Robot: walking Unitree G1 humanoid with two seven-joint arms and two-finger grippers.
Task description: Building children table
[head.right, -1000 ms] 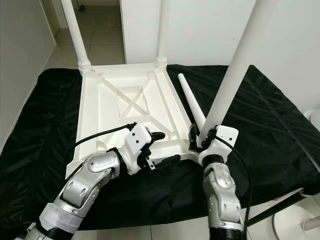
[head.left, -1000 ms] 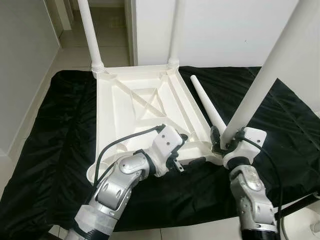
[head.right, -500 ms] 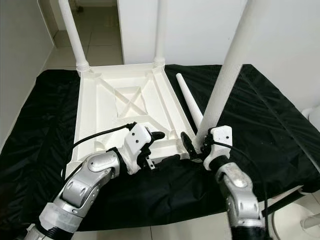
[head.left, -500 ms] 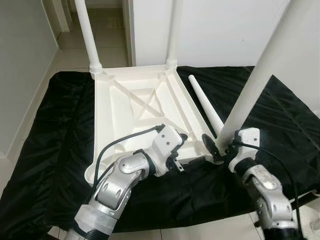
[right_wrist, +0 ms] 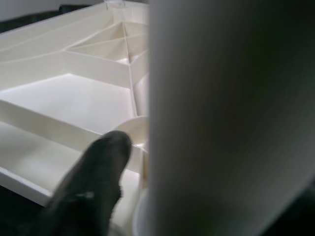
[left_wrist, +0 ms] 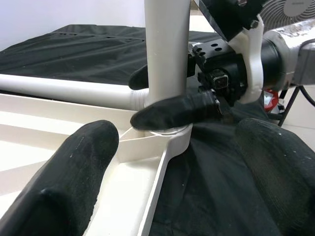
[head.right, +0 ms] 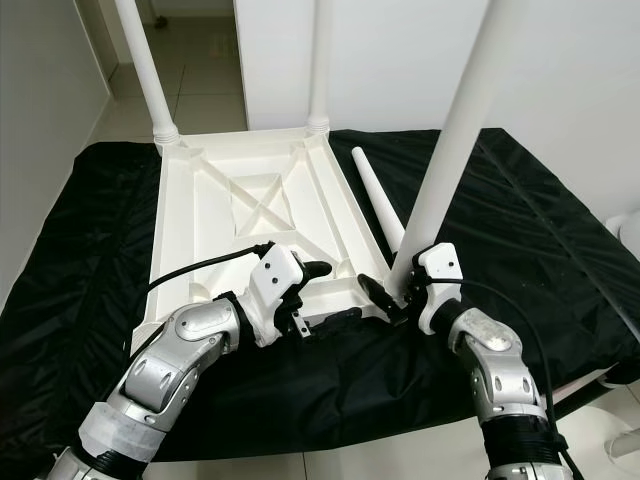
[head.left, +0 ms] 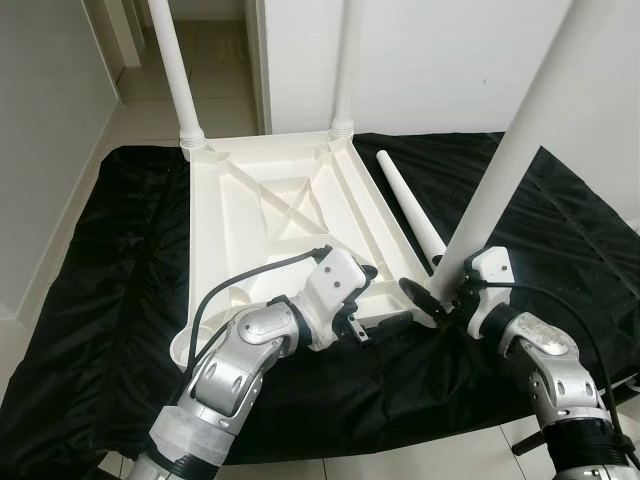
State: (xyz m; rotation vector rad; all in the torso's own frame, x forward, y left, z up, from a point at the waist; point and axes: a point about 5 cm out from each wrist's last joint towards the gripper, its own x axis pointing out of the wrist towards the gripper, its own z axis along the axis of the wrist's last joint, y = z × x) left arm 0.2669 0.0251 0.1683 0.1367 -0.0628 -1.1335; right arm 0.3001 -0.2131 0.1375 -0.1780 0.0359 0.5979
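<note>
A white children's table (head.left: 290, 200) lies upside down on a black cloth (head.left: 120, 260). Two legs (head.left: 172, 60) (head.left: 345, 60) stand in its far corners. A third leg (head.left: 510, 150) rises from the near right corner, and my right gripper (head.left: 437, 297) is open around its base, one finger (left_wrist: 177, 110) across the front and one behind. My left gripper (head.left: 385, 297) is open at the table's front rim beside that corner. One of its fingers (left_wrist: 74, 172) is over the table's inside, the other (left_wrist: 275, 167) over the cloth. A loose leg (head.left: 405, 200) lies right of the table.
A white wall (head.left: 440, 60) stands right behind the table. Tiled floor (head.left: 140, 110) runs through a doorway at the far left. A fan (left_wrist: 295, 7) stands off to the right. The cloth's front edge hangs close to my body.
My right forearm has swung out to the right and its wrist has turned around the leg's base, staying at that corner. The left arm has stayed where it was.
</note>
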